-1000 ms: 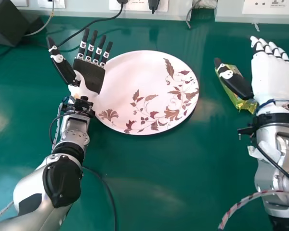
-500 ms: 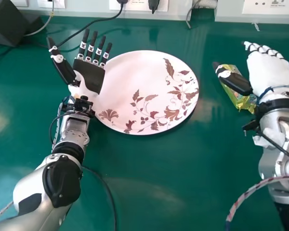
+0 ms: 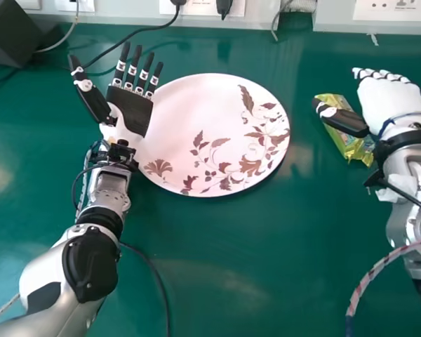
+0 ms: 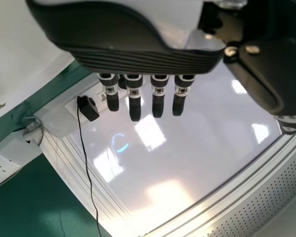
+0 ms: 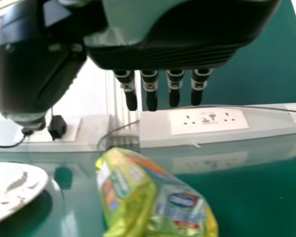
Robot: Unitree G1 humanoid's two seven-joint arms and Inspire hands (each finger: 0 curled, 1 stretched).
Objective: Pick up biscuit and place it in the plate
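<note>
Some of the biscuit [image 3: 349, 145] hides behind the right hand [image 3: 391, 104]; contact looks unclear.

Head view: looks forward and down from above left hand [image 3: 131, 111] and right hand [image 3: 391, 104]. Wrist views: look outward along own hand, very close. Shared, head and right wrist: biscuit [image 3: 352, 145] beside right hand, plate [image 3: 196, 112] farther left, sockets [image 3: 389, 10] beyond.

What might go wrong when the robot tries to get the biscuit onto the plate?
The right robot hand has its thumb over the biscuit packet and might push it away. The packet looks crinkly, so a hard squeeze might crumble what's inside. The left robot hand is by the plate and might nudge it.
</note>
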